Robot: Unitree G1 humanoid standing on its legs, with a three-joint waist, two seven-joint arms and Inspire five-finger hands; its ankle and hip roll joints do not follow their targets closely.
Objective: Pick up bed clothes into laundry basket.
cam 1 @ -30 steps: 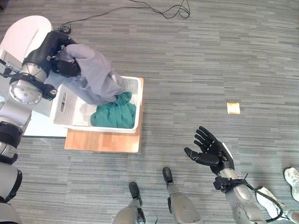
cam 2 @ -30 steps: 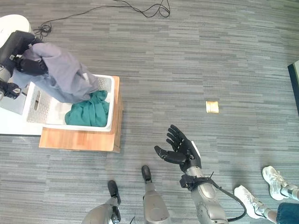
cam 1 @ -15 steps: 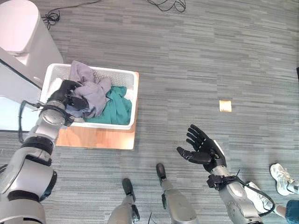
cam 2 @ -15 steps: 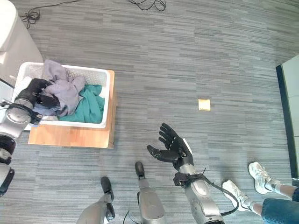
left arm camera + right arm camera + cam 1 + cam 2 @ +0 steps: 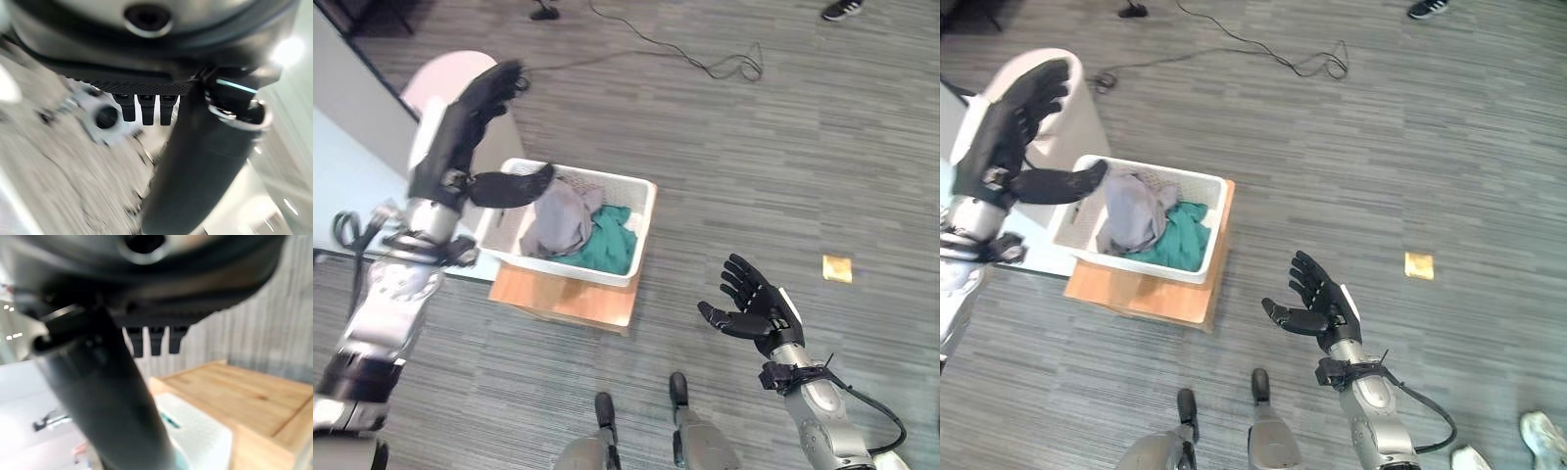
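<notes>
1. A white laundry basket (image 5: 642, 217) with perforated walls stands on a low wooden platform (image 5: 566, 298), which sits on grey striped carpet (image 5: 783, 137).
2. Inside the basket lie two pieces of bed clothes: a crumpled grey-lilac cloth (image 5: 560, 217) toward the side nearer the left hand, and a teal-green cloth (image 5: 610, 242) touching it on the side nearer the right hand. Both sit within the rim; the grey one bulges a little above it.
3. The left hand (image 5: 460, 147) is raised above and just beside the basket's far-left corner. Its fingers (image 5: 496, 81) are stretched out straight and released, pointing away from the basket, and its thumb (image 5: 514, 186) sticks out over the rim toward the grey cloth. It holds nothing.
4. The right hand (image 5: 759, 310) hangs over bare carpet, well apart from the basket, palm facing sideways, its fingers spread and relaxed and nothing in it.
5. Beyond the left fingers stands a white rounded object (image 5: 438, 88) against a pale panel (image 5: 357, 93); what it is I cannot tell.
6. A small yellow-tan square (image 5: 836, 268) lies flat on the carpet past the right fingers, well apart from them. No writing can be made out on it or on the basket.
7. A black cord (image 5: 705, 64) trails across the far carpet.
</notes>
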